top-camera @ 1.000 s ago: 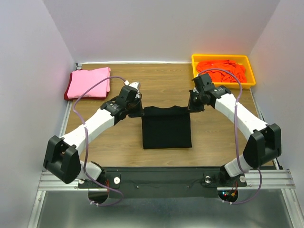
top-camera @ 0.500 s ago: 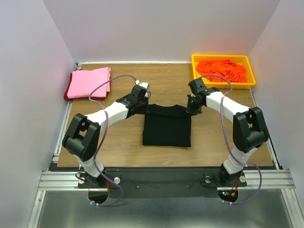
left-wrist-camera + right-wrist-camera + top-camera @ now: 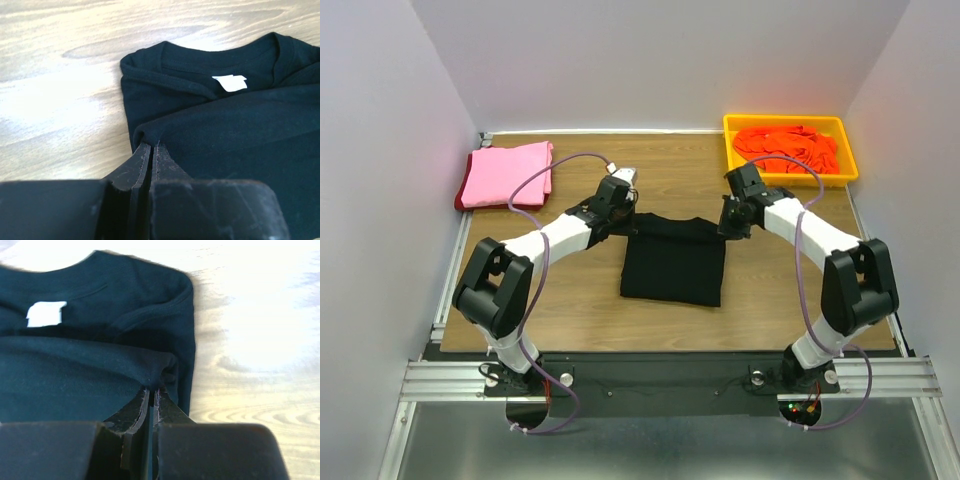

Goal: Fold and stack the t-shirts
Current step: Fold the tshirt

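The black t-shirt (image 3: 673,262) lies partly folded in the middle of the table. My left gripper (image 3: 624,225) is shut on its far left corner, and my right gripper (image 3: 723,226) is shut on its far right corner. In the left wrist view the jaws pinch a cloth fold (image 3: 150,142), with the collar and white label (image 3: 229,82) beyond. In the right wrist view the jaws pinch the fold (image 3: 152,385), with the label (image 3: 46,313) to the left. A pink t-shirt (image 3: 506,172) lies folded on a dark red one (image 3: 461,203) at the far left. Orange t-shirts (image 3: 787,147) fill the tray.
A yellow plastic tray (image 3: 732,125) stands at the far right corner. White walls close in the table on three sides. Bare wood (image 3: 575,305) surrounds the black shirt.
Both grippers have lowered the black shirt's folded edge towards the table. The left arm's elbow swung in, and the cloth now lies slightly skewed.
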Controlling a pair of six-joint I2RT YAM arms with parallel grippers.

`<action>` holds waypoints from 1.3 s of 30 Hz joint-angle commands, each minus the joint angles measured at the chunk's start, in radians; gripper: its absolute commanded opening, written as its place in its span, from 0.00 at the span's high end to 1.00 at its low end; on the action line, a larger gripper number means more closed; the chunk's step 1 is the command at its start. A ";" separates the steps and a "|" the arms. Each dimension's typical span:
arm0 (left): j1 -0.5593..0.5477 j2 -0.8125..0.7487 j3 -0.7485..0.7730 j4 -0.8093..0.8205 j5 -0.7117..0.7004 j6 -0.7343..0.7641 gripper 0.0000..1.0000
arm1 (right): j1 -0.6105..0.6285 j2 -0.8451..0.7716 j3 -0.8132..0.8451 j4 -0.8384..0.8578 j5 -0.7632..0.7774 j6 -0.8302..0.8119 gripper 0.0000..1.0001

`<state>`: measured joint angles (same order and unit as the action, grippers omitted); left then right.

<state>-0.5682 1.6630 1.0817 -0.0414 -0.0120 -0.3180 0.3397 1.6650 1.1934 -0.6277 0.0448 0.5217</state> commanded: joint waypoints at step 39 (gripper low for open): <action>-0.036 -0.160 0.027 -0.008 -0.154 0.059 0.16 | 0.008 -0.275 -0.089 0.102 0.092 -0.118 0.45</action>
<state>-0.5758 1.6257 1.1145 -0.0193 -0.0986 -0.2691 0.3298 1.4498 1.0367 -0.5510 0.2050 0.5220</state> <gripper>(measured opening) 0.837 0.551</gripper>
